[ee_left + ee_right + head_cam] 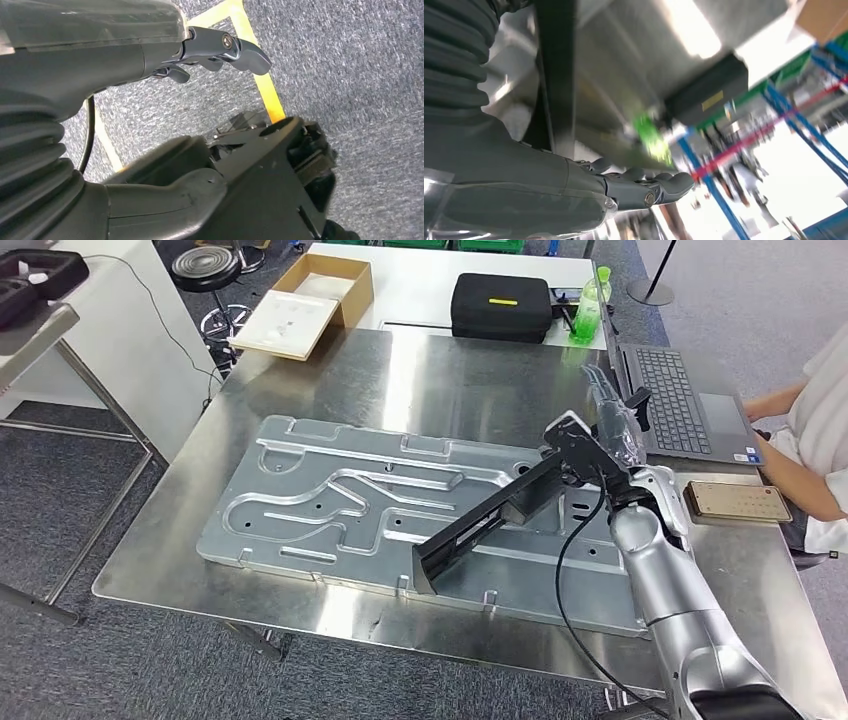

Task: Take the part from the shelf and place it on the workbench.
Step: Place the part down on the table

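The part [490,520] is a long black bar, tilted. Its low end rests on the big grey stamped plate [300,500] lying on the steel workbench [440,380]; its high end is at my right hand [605,440], which holds it above the plate's right end. In the right wrist view the same bar [556,75] runs past the palm, and the dark fingers [649,187] stretch out beyond it. My left hand [215,50] hangs over grey carpet with nothing in it, fingers loosely bent.
A laptop [680,400] and a phone [738,502] lie on the bench's right side, where a person's arm [800,465] reaches in. A black case [500,305], a green bottle [588,305] and a cardboard box [310,305] stand at the back. Another table [40,330] stands far left.
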